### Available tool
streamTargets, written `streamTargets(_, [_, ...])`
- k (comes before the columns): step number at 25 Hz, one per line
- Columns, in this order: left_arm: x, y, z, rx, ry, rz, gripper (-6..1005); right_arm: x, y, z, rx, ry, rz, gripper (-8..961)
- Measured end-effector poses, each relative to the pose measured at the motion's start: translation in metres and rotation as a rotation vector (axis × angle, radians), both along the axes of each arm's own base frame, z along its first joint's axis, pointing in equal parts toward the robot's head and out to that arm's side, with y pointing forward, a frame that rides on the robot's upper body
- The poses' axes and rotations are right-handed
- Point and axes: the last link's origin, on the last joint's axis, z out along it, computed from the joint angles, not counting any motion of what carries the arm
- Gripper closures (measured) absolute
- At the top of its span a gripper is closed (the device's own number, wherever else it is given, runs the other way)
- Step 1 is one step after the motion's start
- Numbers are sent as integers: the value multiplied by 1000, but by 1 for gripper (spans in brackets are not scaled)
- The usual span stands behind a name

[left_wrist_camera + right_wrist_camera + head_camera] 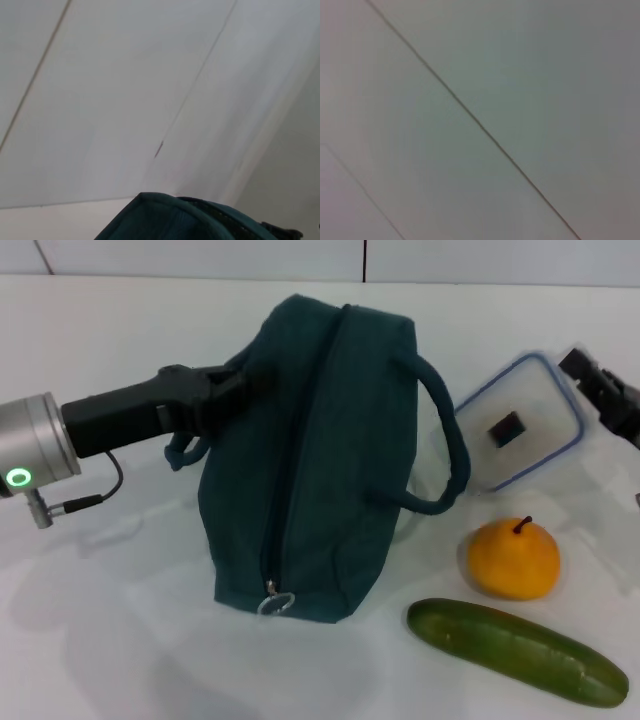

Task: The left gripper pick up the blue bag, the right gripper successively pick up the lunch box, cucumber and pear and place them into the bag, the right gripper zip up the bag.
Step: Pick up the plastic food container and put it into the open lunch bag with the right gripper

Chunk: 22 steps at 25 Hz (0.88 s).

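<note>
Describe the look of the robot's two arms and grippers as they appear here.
The left arm is a silver metal cylinder with a glowing green ring light and a thin dark cable plugged in beneath it. It ends in the left gripper, a matte black, blocky body. Of the right gripper only black angular parts show at the head view's right edge; its arm is out of frame.

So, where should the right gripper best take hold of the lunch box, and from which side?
Probably by the lunch box's blue rim, gripping it at the far-right edge, coming in level from the right gripper side. The box lies tilted with its near corner against the blue bag, so that side is blocked; the far-right edge is free. The flat lid offers no handle.
</note>
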Motion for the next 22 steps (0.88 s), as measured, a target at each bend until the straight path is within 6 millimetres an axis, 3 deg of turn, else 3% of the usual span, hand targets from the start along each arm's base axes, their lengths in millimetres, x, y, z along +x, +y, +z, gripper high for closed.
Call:
streamTargets(14, [1,-2,2,23,-40,-2,955,-17,8,42,147,-50,218,858])
streamTargets(22, [1,-4,-5,12,-42,-9,956,-71,31,65,188,64,447,858])
